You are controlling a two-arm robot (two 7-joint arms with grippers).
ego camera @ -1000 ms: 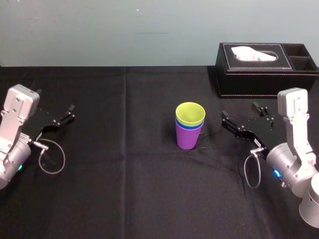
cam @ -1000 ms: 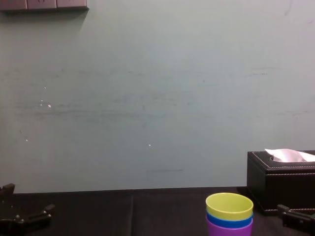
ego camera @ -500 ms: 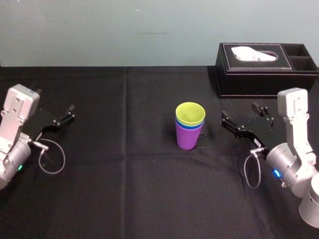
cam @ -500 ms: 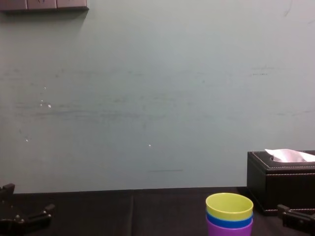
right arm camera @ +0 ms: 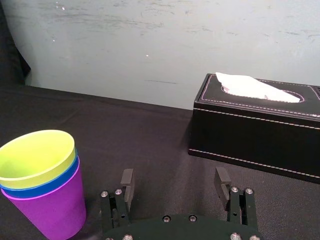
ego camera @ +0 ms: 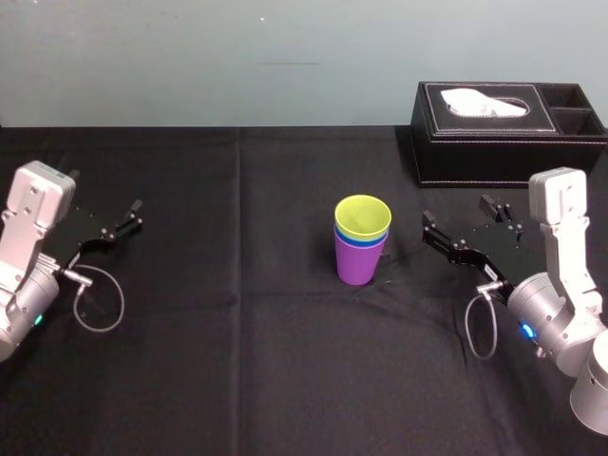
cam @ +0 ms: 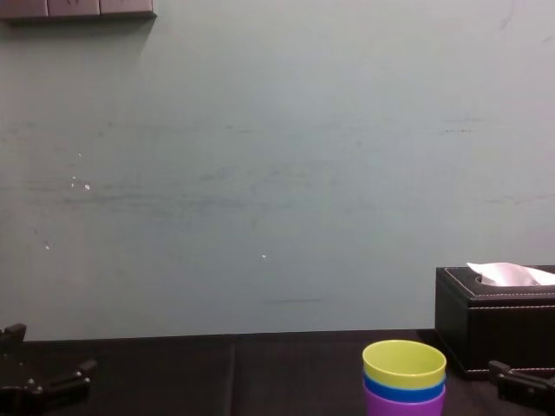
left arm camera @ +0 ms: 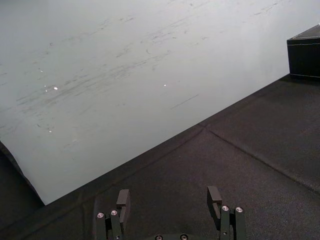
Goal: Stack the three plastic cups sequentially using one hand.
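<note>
The right gripper (ego camera: pixel 457 211) has its jaws released, spread wide with nothing between them. It hovers low over the table just right of the cup stack, apart from it, with its open side towards the back. The left gripper (ego camera: pixel 133 217) is parked well to the left of the stack, its jaws likewise released and empty. A thin grey cable (ego camera: pixel 98 296) loops from the left wrist, and another loops from the right.

The table (ego camera: pixel 237 361) is covered by a matte black cloth. A straight crease runs front to back through the cloth, left of the stack, and a fainter one crosses it sideways in front of the stack. Behind the stack, the table ends at a plain, pale grey-green wall (ego camera: pixel 190 57), scuffed with faint streaks and small white specks.

The three cups stand upright and nested, a little right of the table's middle. The purple cup (ego camera: pixel 359 264) is outermost and rests on the cloth. The blue cup (ego camera: pixel 361 242) sits inside it, showing a narrow band at the rim. The yellow-green cup (ego camera: pixel 362 218) sits innermost and highest, mouth open upward. All three are smooth, round, tapered plastic with thin rims, slightly glossy.

Behind and to the right of the stack sits a black tissue box (ego camera: pixel 503 133), leather-like with pale stitching along its edges and a white tissue poking from the slot on top.
</note>
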